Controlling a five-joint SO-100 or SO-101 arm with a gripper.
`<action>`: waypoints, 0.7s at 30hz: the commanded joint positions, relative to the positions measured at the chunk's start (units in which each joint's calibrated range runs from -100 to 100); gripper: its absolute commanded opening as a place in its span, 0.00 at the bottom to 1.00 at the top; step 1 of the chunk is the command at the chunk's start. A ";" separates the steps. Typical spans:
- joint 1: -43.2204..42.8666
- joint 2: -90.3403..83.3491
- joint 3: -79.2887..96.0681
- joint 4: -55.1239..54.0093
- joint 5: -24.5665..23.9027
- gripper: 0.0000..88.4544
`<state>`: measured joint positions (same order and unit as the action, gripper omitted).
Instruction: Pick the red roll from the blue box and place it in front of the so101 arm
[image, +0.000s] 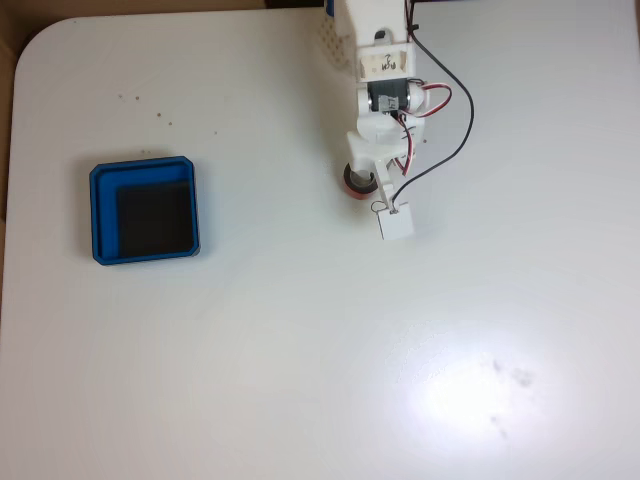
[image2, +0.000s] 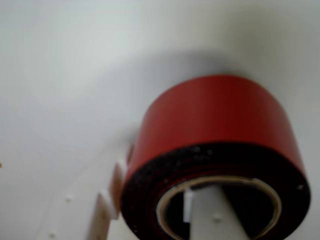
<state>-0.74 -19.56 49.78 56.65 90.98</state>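
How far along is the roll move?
Done: the box holds nothing and the roll is across the table by the arm. In hand: the wrist view shows a finger through the roll's core, so the hand has it. Left: release and back off.

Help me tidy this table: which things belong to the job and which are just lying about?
Job:
- red roll, one pincer finger through its hole
- blue box, nothing in it
- so101 arm

Lying about:
- dark specks on the table
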 joint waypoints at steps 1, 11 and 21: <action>2.65 -2.35 0.09 -0.79 -0.18 0.08; 2.94 -3.02 0.09 -0.79 -0.18 0.11; 2.75 -18.48 4.40 -0.79 0.08 0.11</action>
<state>2.23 -31.84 52.20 56.65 90.90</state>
